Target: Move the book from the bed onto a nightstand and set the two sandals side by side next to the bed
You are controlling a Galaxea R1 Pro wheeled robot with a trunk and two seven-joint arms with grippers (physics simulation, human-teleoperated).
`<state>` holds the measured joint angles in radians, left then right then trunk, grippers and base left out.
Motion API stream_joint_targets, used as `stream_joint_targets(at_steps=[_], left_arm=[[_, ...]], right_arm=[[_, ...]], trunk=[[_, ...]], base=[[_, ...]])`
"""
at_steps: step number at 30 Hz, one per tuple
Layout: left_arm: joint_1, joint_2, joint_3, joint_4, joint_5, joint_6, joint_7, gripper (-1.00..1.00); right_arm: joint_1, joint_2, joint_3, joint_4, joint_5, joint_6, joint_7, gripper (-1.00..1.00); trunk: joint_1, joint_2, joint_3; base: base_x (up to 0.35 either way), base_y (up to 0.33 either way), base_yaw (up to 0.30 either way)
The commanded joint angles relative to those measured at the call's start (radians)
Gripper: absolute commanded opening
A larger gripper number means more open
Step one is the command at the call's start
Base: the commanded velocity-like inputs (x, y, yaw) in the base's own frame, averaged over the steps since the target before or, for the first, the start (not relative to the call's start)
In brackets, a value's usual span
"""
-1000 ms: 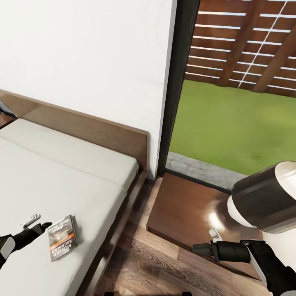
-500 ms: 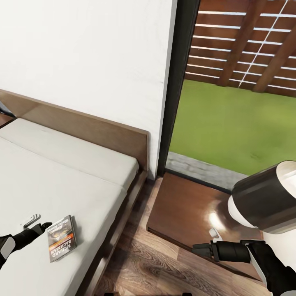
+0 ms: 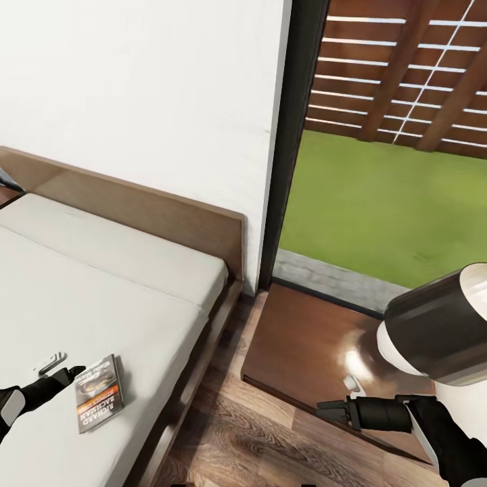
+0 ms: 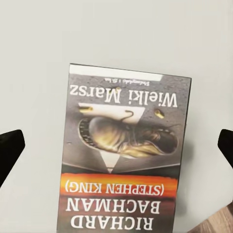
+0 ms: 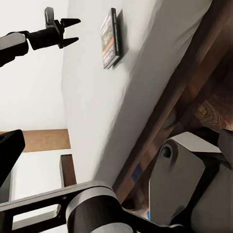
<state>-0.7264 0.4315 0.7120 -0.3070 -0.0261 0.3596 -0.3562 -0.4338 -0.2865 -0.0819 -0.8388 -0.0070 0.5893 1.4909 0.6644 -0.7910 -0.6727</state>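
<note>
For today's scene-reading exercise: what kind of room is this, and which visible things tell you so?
Most likely a bedroom: a low dark-brown wooden platform bed with an off-white mattress, a glossy reddish-brown wooden nightstand beside it, and a thin dark paperback book lying on the mattress.

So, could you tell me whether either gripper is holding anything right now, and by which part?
Nothing is held. The left gripper is open beside the book, which lies flat on the bed; the right gripper holds nothing.

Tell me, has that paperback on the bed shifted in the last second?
No. The book has not slid or turned; I have moved a little closer to it, so only my view of it has shifted.
</note>
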Motion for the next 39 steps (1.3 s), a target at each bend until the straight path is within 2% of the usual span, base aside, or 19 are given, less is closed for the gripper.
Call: stream_joint_targets(at_steps=[1, 26, 32, 39], left_arm=[[-0.001, 0.0, 0.008, -0.001, -0.003, 0.008, -0.005, 1.0], [-0.001, 0.0, 0.007, -0.001, -0.003, 0.009, -0.005, 1.0], [-0.001, 0.0, 0.007, -0.001, -0.003, 0.009, -0.005, 1.0], [-0.001, 0.0, 0.007, -0.001, -0.003, 0.009, -0.005, 1.0]], right_arm=[[0.0, 0.0, 0.0, 0.0, -0.001, 0.01, 0.003, 1.0], [0.0, 0.0, -0.001, 0.0, -0.001, 0.01, 0.003, 1.0], [0.0, 0.0, -0.001, 0.0, -0.001, 0.01, 0.003, 1.0], [0.0, 0.0, -0.001, 0.0, -0.001, 0.01, 0.004, 1.0]], trunk=[[0.004, -0.008, -0.004], [0.1, -0.183, -0.082], [0.1, -0.183, -0.082], [0.127, -0.232, -0.104]], base=[[0.0, 0.0, 0.0], [0.0, 0.0, 0.0], [0.0, 0.0, 0.0], [0.0, 0.0, 0.0]])
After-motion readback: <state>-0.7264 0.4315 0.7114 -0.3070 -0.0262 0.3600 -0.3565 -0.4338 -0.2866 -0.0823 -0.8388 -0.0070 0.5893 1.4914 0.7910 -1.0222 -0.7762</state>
